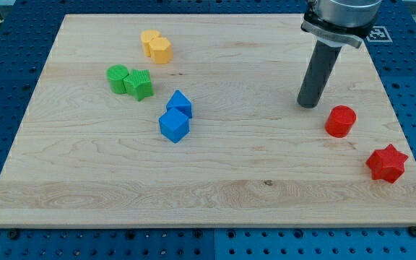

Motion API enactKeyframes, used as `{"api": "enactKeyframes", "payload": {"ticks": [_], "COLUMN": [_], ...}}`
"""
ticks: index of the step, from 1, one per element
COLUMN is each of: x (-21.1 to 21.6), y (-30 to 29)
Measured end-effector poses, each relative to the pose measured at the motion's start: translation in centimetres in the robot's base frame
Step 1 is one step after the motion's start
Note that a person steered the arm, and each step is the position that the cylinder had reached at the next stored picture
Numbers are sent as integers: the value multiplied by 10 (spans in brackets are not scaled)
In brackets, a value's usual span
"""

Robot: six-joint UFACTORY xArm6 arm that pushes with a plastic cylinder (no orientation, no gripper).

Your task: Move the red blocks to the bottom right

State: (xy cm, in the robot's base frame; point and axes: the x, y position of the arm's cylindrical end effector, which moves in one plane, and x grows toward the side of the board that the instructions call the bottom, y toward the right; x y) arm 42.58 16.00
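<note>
Rod upright, my tip on board.

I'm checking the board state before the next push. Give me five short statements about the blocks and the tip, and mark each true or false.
1. My tip touches the red cylinder. False: a small gap shows, with the tip to its upper left.
2. The red star lies nearest the board's bottom-right corner. True.
3. The two blue blocks sit at the view's right. False: they are left of centre.
4. The yellow blocks lie above the green blocks in the view. True.
5. Three red blocks are on the board. False: two.
</note>
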Motion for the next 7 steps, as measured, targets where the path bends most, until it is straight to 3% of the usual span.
{"api": "enactKeyframes", "payload": {"ticks": [3,7], "x": [14,26], "y": [38,2]}}
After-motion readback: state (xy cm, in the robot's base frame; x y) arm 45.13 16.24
